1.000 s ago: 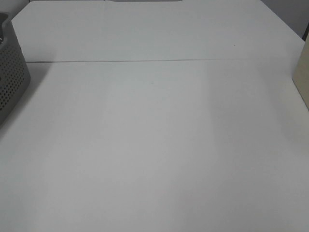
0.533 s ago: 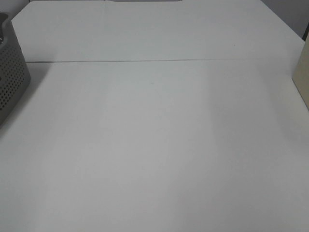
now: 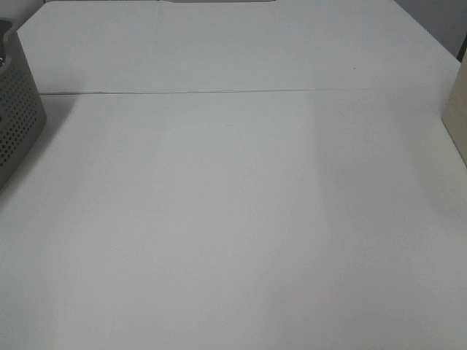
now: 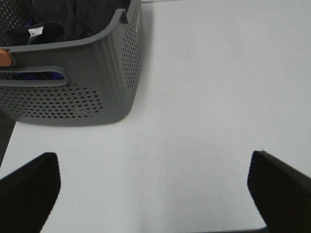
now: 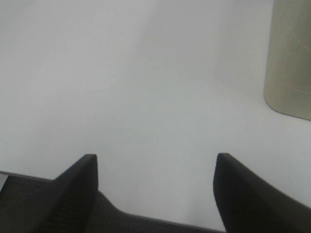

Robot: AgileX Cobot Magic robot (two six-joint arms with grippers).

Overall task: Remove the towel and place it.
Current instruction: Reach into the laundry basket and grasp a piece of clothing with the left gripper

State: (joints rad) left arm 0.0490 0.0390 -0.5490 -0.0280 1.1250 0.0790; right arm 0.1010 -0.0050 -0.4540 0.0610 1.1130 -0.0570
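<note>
From where I stand, the dark navy terry towel [image 4: 73,14] lies bunched inside the grey perforated plastic basket [image 4: 104,73] at the left edge of the white bench [image 3: 233,219], with its small white tag [image 4: 34,31] showing. The left end effector [image 4: 155,194] hovers over the bare bench just short of the basket, with its jaws spread wide and nothing between them. The right end effector [image 5: 155,189] is also apart and empty, near a beige rounded container [image 5: 291,58].

My worry is the lift. A pinch on only one fold could slip, and heavy cloth snagging on the rim might drag or tip the light basket. Something orange [image 4: 5,57] at the basket's edge could come along too.

Most of the towel is cut off by the frame, so I cannot tell how it is folded or what lies beneath it. The high view shows neither arm and only a corner of the basket.
</note>
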